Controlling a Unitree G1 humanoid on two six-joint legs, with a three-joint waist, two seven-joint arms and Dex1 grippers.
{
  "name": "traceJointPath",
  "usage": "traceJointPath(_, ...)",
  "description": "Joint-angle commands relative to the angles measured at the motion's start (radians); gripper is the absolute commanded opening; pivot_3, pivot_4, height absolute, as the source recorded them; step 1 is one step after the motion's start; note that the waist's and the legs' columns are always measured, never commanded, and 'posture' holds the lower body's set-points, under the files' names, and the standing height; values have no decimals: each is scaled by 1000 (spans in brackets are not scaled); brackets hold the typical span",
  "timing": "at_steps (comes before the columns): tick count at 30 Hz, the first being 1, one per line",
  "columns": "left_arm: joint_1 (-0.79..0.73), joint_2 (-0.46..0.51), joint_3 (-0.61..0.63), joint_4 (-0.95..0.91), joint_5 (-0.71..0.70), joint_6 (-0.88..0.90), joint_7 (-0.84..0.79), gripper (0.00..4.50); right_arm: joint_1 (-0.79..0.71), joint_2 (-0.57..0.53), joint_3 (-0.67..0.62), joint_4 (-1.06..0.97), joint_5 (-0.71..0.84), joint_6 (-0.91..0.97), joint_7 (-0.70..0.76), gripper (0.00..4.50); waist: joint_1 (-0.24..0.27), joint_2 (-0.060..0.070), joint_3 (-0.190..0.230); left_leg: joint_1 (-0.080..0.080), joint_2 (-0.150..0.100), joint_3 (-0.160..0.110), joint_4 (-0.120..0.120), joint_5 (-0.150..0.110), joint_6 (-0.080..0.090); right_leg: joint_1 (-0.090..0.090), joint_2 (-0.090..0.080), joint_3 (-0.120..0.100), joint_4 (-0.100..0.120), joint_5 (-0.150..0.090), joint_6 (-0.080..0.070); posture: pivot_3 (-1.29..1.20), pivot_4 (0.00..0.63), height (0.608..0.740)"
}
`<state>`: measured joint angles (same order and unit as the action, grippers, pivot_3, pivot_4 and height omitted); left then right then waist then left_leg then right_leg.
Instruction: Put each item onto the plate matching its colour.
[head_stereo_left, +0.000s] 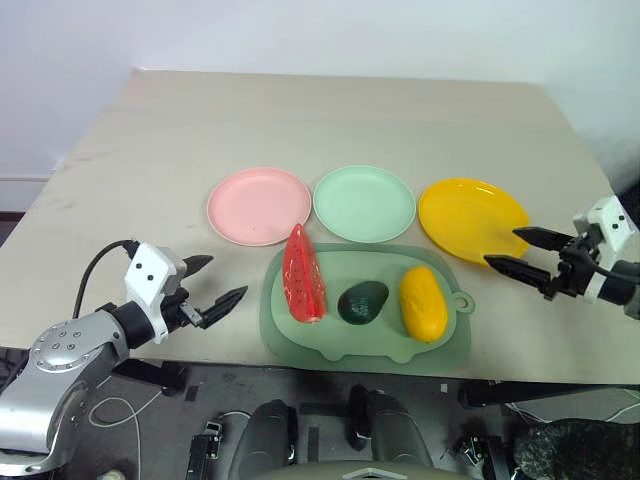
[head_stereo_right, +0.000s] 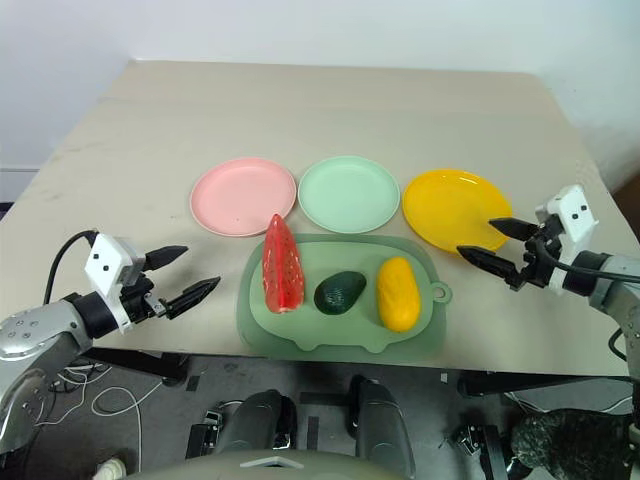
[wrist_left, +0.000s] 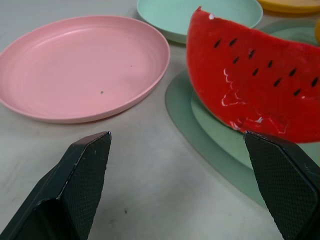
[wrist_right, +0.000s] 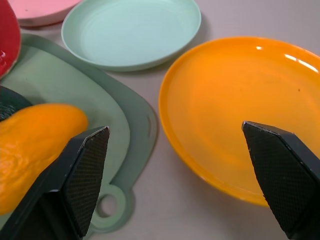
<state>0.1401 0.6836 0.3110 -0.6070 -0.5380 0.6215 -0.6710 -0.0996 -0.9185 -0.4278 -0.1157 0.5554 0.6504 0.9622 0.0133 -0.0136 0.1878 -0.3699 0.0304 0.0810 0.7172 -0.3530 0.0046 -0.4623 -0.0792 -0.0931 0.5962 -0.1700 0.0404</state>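
Lying on the green tray (head_stereo_left: 300, 335): watermelon slice (head_stereo_left: 303, 275), avocado (head_stereo_left: 362, 301), yellow fruit (head_stereo_left: 423, 302); both hands spread.

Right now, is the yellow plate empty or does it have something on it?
Empty. The yellow plate shows only bare surface; the yellow fruit lies on the green tray.
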Motion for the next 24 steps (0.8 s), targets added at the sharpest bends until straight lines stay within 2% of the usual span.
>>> traceJointPath(1,-11,8,15,-48,-21,6,15,4449,-20,2,-1,-29,12,-6,-12,4500,0,0,0,0,0,0,0,0,0,0,0,0,0,0,0,0,150,740)
traceJointPath(7,-2,11,0,-80,-22,10,31,4449,-51,14,44,-12,7,-11,-23,4500,0,0,0,0,0,0,0,0,0,0,0,0,0,0,0,0,150,740)
traceJointPath(15,9,47,-2,-65,-16,1,-5,4449,-11,0,-67,-226,215,245,-93,4500,1,0,0,0,0,0,0,0,0,0,0,0,0,0,0,0,150,740)
traceJointPath(20,13,64,-3,-33,-8,-19,-35,4449,28,40,-118,-420,338,373,-235,4500,1,0,0,0,0,0,0,0,0,0,0,0,0,0,-1,0,150,740)
traceJointPath(24,-25,62,-7,-1,-20,-20,-47,4449,45,31,-147,-533,470,510,-349,4500,2,0,0,-1,0,-1,0,0,0,0,0,0,0,-1,-1,0,150,740)
